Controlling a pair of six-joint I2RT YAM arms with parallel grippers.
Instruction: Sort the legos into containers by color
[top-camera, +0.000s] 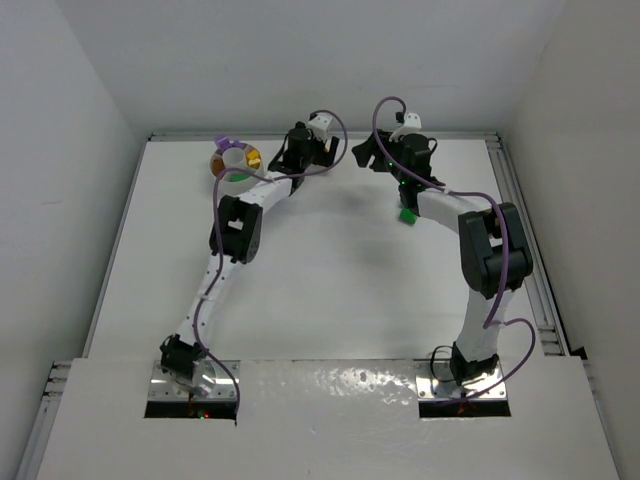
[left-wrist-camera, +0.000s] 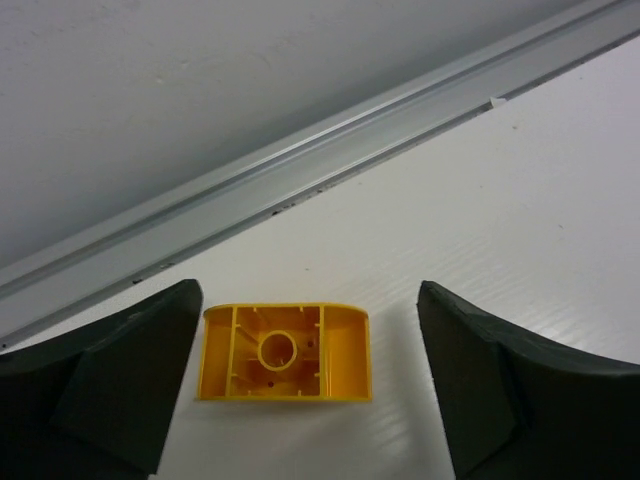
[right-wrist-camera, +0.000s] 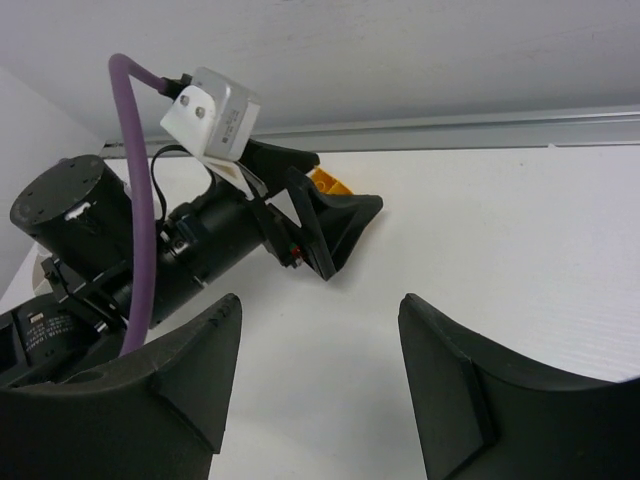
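Fig.: L end effector (left-wrist-camera: 305, 385) spread, straddling yellow brick (left-wrist-camera: 285, 352) lying on its side on table, hollow side facing L end effector, prob. lined up for a pinch; R end effector (right-wrist-camera: 320, 380) spread, empty.

Soft, even light falls from above, and in the overhead view the white table (top-camera: 340, 290) reads bright, with only pale, blurred shadows under my arms. The glossy panel (top-camera: 340, 385) at the near edge throws mottled glare, and the side walls fade to a duller grey. That view is a little grainy, so small things at the far edge are hard to make out. From my left wrist, the yellow brick (left-wrist-camera: 285, 352) is sharp and well lit, with a faint shadow along its near edge; my left fingers (left-wrist-camera: 120, 390) are dark and low in detail. From my right wrist, my right fingers (right-wrist-camera: 470, 400) show nearly black against the bright tabletop, their edges slightly soft.
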